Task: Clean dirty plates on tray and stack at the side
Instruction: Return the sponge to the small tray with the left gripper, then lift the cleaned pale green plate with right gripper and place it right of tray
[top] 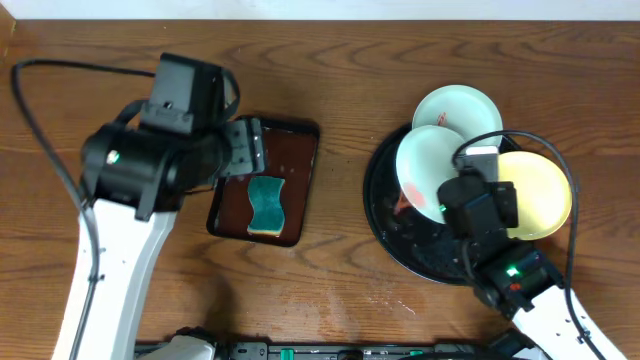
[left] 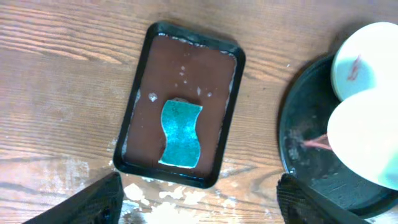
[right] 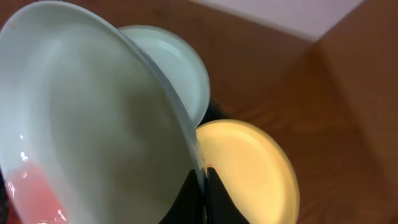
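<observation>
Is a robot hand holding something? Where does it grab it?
The right gripper pinches the tilted pale mint-white round plate by its rim. The open left gripper holds nothing.

Black tray (top: 381,218) partly beneath plates (top: 457,108) and right arm (top: 482,212)

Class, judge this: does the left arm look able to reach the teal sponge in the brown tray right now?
Probably yes. The left claw hangs open over the sponge, which lies flat and uncovered in the brown tray, with nothing between them.
</observation>
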You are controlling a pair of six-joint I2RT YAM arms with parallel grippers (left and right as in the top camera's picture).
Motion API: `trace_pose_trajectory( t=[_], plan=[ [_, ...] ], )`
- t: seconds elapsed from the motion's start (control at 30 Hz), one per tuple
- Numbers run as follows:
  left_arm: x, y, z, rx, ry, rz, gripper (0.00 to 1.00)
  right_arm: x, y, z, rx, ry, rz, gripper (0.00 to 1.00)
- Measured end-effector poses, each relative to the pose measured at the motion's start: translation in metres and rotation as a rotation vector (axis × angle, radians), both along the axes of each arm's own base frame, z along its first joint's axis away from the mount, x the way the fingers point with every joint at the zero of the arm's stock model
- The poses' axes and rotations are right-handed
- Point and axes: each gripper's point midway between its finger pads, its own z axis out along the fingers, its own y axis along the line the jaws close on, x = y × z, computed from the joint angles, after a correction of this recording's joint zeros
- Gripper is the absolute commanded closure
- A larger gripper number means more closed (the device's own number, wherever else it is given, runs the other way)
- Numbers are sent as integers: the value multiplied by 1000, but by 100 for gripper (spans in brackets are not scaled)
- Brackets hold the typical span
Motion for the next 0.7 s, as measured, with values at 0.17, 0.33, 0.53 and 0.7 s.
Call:
trace_pose_trajectory(
  t=[0.17, 0.33, 0.53, 0.7],
  plan=[
    [-5, 1, 8, -8, -27, 0, 18, -6, 18, 14, -141, -40, 68, 99],
    [-5, 1, 7, -7, -25, 0, 18, -14, 40, 19, -233, -45, 169, 99],
    [-5, 1, 7, -7, -25, 0, 18, -23, 58, 24, -379, -36, 276, 99],
    [-5, 1, 7, -8, -26, 0, 18, -26, 60, 29, -474, -36, 300, 99]
  ],
)
